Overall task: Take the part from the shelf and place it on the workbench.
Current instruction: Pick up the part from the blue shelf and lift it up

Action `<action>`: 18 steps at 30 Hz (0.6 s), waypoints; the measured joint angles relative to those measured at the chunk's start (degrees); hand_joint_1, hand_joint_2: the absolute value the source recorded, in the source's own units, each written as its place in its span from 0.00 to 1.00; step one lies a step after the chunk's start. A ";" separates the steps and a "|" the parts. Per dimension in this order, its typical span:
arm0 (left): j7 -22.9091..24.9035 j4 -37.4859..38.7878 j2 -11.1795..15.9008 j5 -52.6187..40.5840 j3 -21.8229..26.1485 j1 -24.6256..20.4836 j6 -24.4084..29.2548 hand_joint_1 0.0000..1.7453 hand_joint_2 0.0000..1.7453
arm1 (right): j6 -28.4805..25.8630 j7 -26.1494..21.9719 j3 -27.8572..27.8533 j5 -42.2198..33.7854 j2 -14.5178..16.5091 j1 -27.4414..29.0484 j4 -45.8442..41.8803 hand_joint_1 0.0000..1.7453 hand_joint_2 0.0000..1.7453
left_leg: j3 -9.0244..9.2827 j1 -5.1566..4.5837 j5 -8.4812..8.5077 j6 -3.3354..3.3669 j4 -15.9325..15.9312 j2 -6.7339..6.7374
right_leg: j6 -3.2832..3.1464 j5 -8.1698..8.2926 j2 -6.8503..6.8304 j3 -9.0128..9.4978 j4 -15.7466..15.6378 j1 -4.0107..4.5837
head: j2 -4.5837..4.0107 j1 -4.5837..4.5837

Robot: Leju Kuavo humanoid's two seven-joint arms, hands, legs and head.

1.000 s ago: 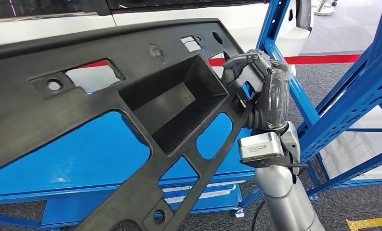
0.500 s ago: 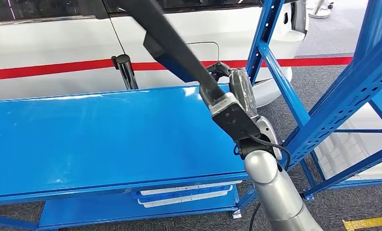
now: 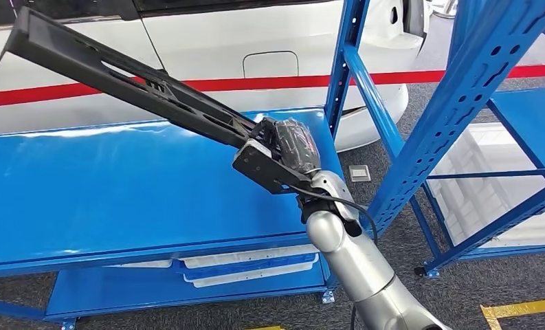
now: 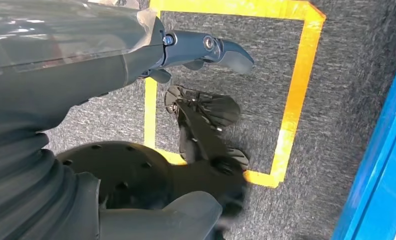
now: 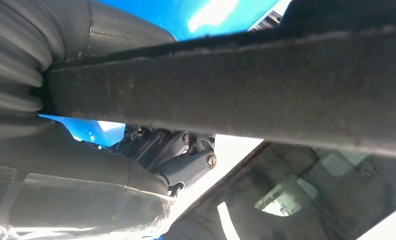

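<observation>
The part (image 3: 132, 79) is a long black plastic panel seen edge-on, tilted up toward the far left above the blue workbench (image 3: 118, 199). My right hand (image 3: 290, 148) grips its near end, over the bench's right half. In the right wrist view the part's black edge (image 5: 235, 85) crosses the picture, with the hand's dark fingers (image 5: 186, 160) curled behind it. My left hand (image 4: 136, 55) hangs over grey carpet, fingers apart, holding nothing.
A white car with a red barrier belt in front of it stands just behind the workbench. Blue shelf uprights (image 3: 462, 89) rise at the right, with a white crate (image 3: 475, 185) behind them. White trays (image 3: 249, 265) lie under the bench. Yellow tape (image 4: 295, 100) marks the floor.
The part has swung from broadside before the camera to edge-on, now stretched out to the far left above the bench. My right hand has lowered with it. The view has shifted a little.
</observation>
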 joint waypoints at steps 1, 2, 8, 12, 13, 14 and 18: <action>-0.01 -0.01 0.02 -0.02 0.08 -0.05 -0.06 0.00 1.00 | 0.00 -0.03 -0.05 0.13 0.20 -0.23 0.45 1.00 1.00 | 1.96 -0.43 0.94 0.68 -3.34 0.08 | 0.11 0.26 -0.02 -0.05 -0.07 0.12 | 0.00 0.10; -0.03 -0.01 0.05 -0.08 0.15 -0.10 -0.14 0.00 1.00 | 0.00 -0.08 -0.10 0.20 0.44 -0.46 0.84 1.00 1.00 | 3.15 -0.87 1.43 1.19 -5.47 0.15 | 0.33 0.52 -0.08 -0.05 -0.14 0.05 | 0.01 0.08; -0.12 0.01 0.06 -0.46 0.27 0.02 -0.49 0.00 1.00 | -0.01 -0.51 -1.18 0.16 0.99 -0.93 1.81 1.00 1.00 | 2.45 -1.01 5.16 2.17 -8.18 0.52 | 1.40 -2.00 -0.29 -2.05 3.21 -0.03 | 0.00 0.18; -0.17 0.01 0.03 -0.47 0.28 0.10 -0.62 0.00 1.00 | 0.03 -0.54 -1.81 0.07 0.94 -0.85 2.26 1.00 1.00 | -0.11 -1.10 7.04 2.10 -8.14 0.65 | 1.72 -8.69 -0.30 -4.70 15.21 -0.36 | 0.01 0.33; -0.17 0.01 0.03 -0.47 0.28 0.12 -0.63 0.00 1.00 | 0.04 -0.54 -1.89 0.07 0.93 -0.83 2.35 1.00 1.00 | -0.67 -1.09 7.44 1.98 -8.09 0.67 | 2.28 -8.33 -0.32 -3.18 14.25 -0.43 | 0.01 0.37; -0.17 0.01 0.02 -0.47 0.28 0.14 -0.64 0.00 1.00 | 0.05 -0.55 -1.93 0.07 0.93 -0.84 2.40 1.00 1.00 | -1.16 -1.09 7.78 1.81 -8.01 0.68 | 2.81 -7.42 -0.35 -0.50 11.03 -0.50 | 0.01 0.38; -0.18 0.01 0.00 -0.56 0.28 0.13 -0.99 0.00 1.00 | 0.30 -1.06 -2.05 -0.41 0.93 -1.31 2.45 1.00 1.00 | -2.41 -1.28 8.69 0.83 -7.19 0.66 | 2.39 -6.11 -0.41 8.06 -1.36 -0.18 | -0.01 0.38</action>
